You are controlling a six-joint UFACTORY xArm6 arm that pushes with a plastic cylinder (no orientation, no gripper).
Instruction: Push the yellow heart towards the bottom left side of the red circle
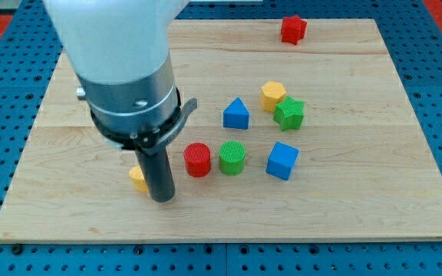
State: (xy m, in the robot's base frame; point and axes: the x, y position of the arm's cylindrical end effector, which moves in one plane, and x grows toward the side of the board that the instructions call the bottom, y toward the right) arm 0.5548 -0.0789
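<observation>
The red circle (197,159) lies near the board's middle. The yellow heart (136,177) sits to its lower left, mostly hidden behind my rod, with only its left edge showing. My tip (162,199) rests on the board just right of and below the yellow heart, touching or nearly touching it, and to the lower left of the red circle.
A green circle (232,157) sits right of the red circle, then a blue cube (282,161). A blue triangle (236,114), a yellow hexagon (273,95) and a green star (289,113) lie above. A red star (293,29) is at the top edge. The arm's body (121,69) covers the upper left of the wooden board (359,199).
</observation>
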